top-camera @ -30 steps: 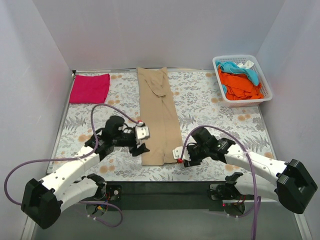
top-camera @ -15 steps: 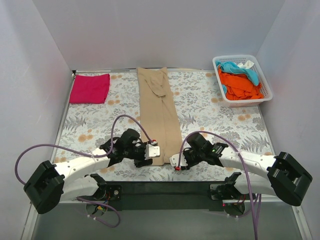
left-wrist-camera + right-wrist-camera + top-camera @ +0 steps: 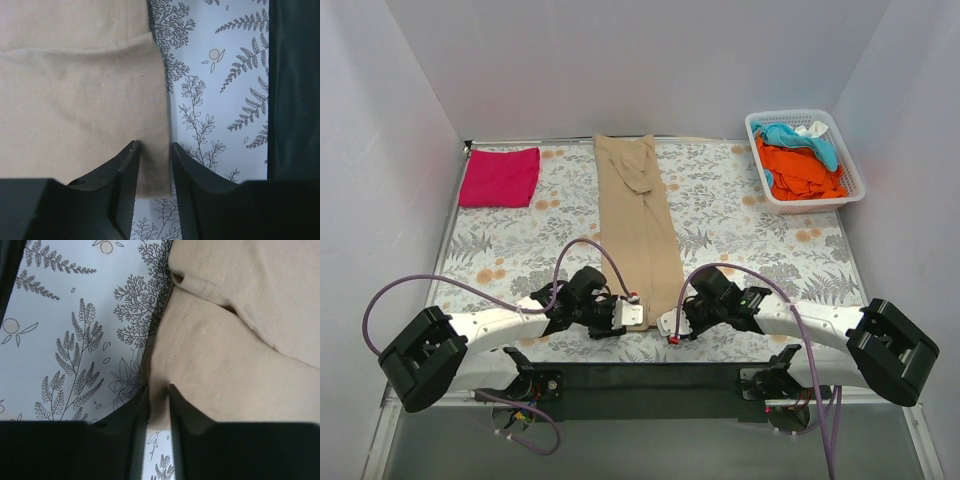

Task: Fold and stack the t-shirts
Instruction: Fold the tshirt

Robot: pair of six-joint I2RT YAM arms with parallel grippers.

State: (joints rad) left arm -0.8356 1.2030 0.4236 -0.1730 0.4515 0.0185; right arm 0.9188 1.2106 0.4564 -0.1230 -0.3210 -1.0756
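White walls box in a table (image 3: 740,225) covered with a smooth cloth printed with grey ferns and orange blossoms; a black strip (image 3: 650,378) runs along its near edge.

Just past that strip lies the near hem of the tan t-shirt (image 3: 640,220), a soft matte knit folded lengthwise into a long, narrow band that reaches from here to the far edge of the table. Both claws sit at this hem, one at each near corner.

The left gripper (image 3: 155,147) straddles the shirt's stitched side edge. One of its black fingers (image 3: 125,170) rests on the cloth and the other on the bare print just beside it. The jaws stand slightly apart, and the double-stitched hem lies flat and unpuckered between them, not yet pinched.

The right gripper (image 3: 159,390) is clenched on the opposite corner. Its jaws are nearly together, and the tan fabric is drawn up into a crease that runs into the gap. A second hemmed layer overlaps just beyond.

At the far left corner, well apart from the tan band, a magenta shirt (image 3: 500,177) lies folded into a flat rectangle. At the far right, a white slotted plastic basket (image 3: 798,206) holds crumpled orange (image 3: 800,172), turquoise (image 3: 788,133) and white (image 3: 812,128) garments.
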